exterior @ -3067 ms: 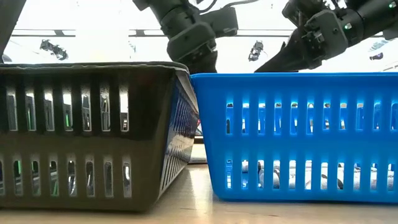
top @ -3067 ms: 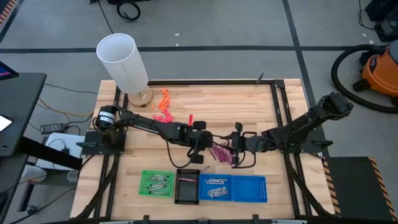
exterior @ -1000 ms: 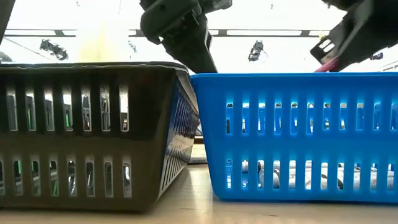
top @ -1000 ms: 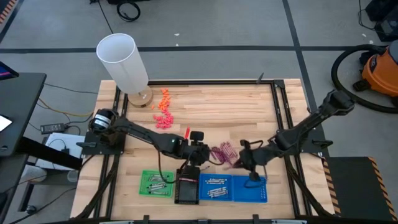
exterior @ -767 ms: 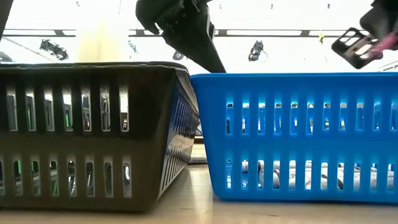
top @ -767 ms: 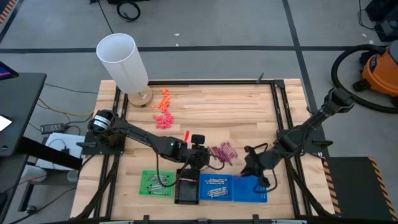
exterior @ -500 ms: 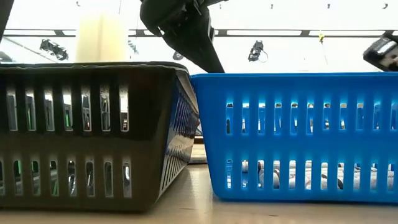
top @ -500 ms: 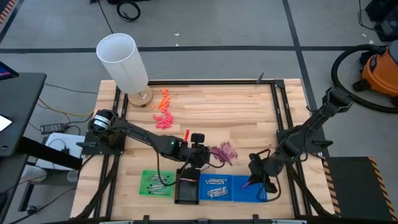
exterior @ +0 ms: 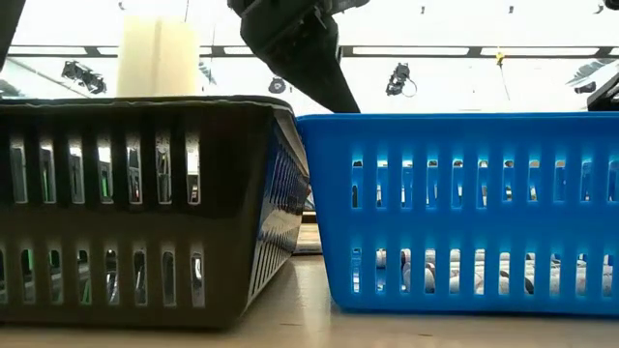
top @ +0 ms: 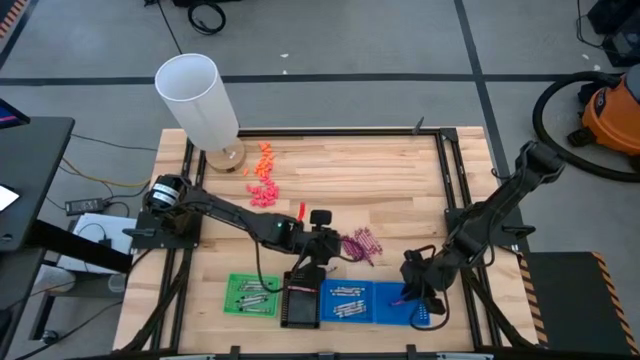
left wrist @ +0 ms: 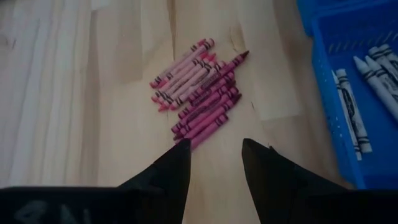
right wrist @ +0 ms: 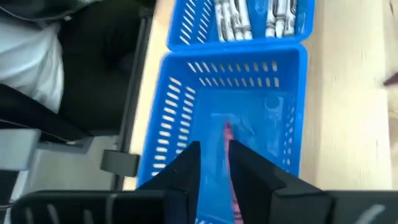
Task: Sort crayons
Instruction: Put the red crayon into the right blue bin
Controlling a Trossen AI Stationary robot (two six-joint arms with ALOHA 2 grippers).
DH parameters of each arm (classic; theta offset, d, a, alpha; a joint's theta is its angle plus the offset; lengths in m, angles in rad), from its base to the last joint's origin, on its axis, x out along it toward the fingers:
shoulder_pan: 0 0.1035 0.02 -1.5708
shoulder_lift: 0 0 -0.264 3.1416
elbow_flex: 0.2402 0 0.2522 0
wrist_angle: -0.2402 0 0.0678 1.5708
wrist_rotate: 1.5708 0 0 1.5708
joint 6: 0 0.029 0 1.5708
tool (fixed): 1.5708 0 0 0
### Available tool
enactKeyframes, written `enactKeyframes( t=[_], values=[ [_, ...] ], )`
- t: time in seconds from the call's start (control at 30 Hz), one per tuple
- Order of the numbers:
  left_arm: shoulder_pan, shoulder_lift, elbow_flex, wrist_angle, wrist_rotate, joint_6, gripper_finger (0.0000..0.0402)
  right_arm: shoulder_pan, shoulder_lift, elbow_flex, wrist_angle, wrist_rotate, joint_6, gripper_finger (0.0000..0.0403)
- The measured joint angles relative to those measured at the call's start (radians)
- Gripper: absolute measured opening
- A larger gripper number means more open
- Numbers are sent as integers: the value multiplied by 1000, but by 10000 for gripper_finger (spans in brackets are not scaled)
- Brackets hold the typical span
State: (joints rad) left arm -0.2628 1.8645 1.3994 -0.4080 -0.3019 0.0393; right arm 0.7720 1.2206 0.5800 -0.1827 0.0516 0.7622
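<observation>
A heap of magenta crayons [top: 360,243] [left wrist: 199,87] lies on the wooden table. My left gripper [top: 322,250] [left wrist: 214,165] hovers open just to the left of the heap, with nothing between its fingers. Grey crayons [top: 347,298] lie in the left blue tray [left wrist: 323,37]. My right gripper [top: 415,292] [right wrist: 214,165] points down into the right blue tray [right wrist: 180,118], fingers slightly apart. One magenta crayon [right wrist: 227,134] shows blurred in and beyond the gap, on the tray floor. My right gripper has let go of the magenta crayon [right wrist: 234,205], which lies below its parted fingers on the tray floor.
A green tray [top: 252,295] and a black tray [top: 300,300] stand left of the two blue ones along the near edge. A white cylinder [top: 197,97] stands at the far left, with small orange and pink lumps [top: 263,170] near it. Bare wood lies at the far right.
My right gripper has swung from beside the magenta heap toward the table's near right, carrying a magenta crayon and rolling as it went. It now stands over the right blue tray.
</observation>
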Motion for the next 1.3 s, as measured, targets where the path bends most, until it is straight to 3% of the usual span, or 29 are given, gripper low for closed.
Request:
enactKeyframes(
  t=[0.17, 0.37, 0.73, 0.9, 1.3],
  values=[
    [22, 0, 0, 35, 44, 57, 153, -5, -52, 1, 2, 10, -4, 110],
    [49, 51, 2, 117, 138, 142, 153, -17, -110, 2, -13, 175, -102, 108],
    [125, 118, -1, 120, 137, 301, 153, -124, -72, 3, -98, 441, -188, 107],
    [177, 158, 0, 130, 265, 357, 153, -174, -57, 2, -97, 530, -217, 107],
    [222, 207, 0, 128, 310, 407, 153, -200, -25, 2, -63, 524, -250, 107]
  ],
)
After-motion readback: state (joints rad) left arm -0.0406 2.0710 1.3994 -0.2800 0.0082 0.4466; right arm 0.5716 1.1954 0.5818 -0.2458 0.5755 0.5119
